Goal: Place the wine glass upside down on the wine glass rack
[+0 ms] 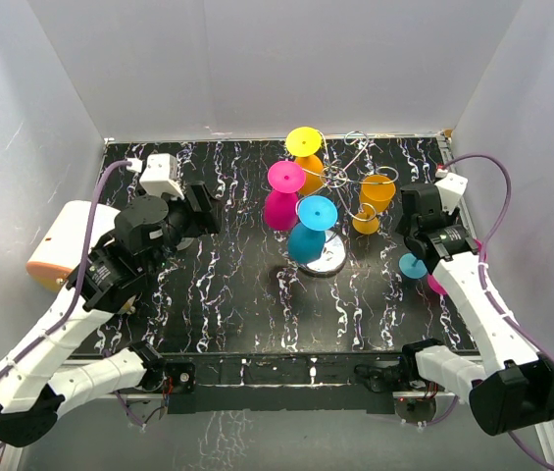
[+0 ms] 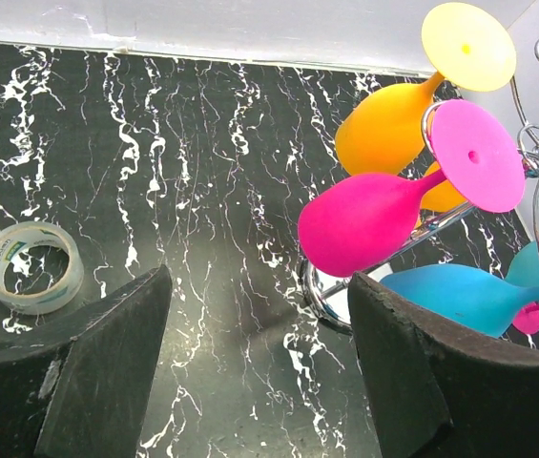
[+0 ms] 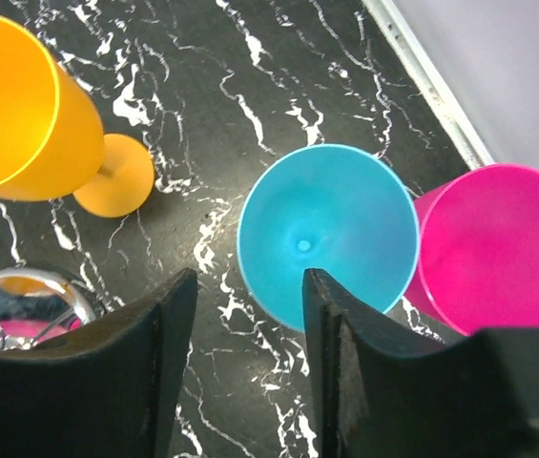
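- Top external view: the wine glass rack [image 1: 343,182] stands near the middle of the tabletop [image 1: 218,285] on its shiny round base. Three glasses already hang on it, foot up and bowl down: an orange glass with a yellow foot [image 1: 308,175], a magenta glass [image 1: 280,208] and a blue hanging glass [image 1: 306,241].
- Three more stand upright and are not yet hung: an orange standing glass [image 1: 377,192] just beside the rack, and near the right edge the blue wine glass [image 1: 412,265] with a pink standing glass [image 1: 437,285] next to it. I judge the work as about half done.
- The right pincer [image 1: 419,243] hangs just above the blue wine glass. The left pincer [image 1: 201,208] is well apart from the rack.
- Left wrist view: the left pincer [image 2: 259,277] is wide and holds nothing; only bare tabletop shows between its fingers. A roll of clear tape [image 2: 31,267] lies to one side.
- Right wrist view: the blue wine glass [image 3: 331,229] stands mouth up, opaque and smooth, with a round even rim.
- The right pincer [image 3: 250,281] is about half wide. One finger seems to be outside the bowl and the other over its inside, with the rim in the gap. I see no firm grip.
- What is left, I think: to close on the rim, lift, turn the glass over and slide its stem into a free arm.
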